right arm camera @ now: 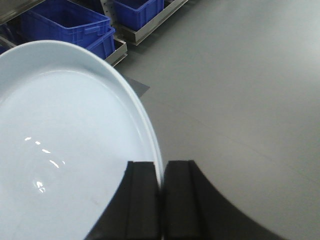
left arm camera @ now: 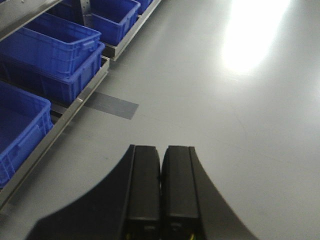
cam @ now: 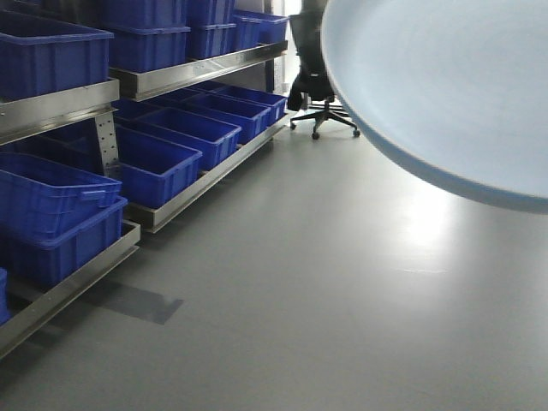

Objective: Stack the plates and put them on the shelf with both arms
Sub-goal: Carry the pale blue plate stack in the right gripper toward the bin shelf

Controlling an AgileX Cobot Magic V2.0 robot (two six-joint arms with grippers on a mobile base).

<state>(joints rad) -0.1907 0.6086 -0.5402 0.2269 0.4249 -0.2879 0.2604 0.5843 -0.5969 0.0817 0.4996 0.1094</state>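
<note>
Exterior front-facing view: blue bins (cam: 163,163) fill the metal shelf (cam: 197,70) at left. An office chair (cam: 324,116) stands far back near centre. A pale blue plate (cam: 445,86) hangs tilted in the air at upper right, cut off by the frame. The left gripper (left arm camera: 161,150) is over bare grey floor (left arm camera: 225,125), its fingers pressed together with nothing between. The right gripper (right arm camera: 162,165) pinches the plate's rim at its right edge.
</note>
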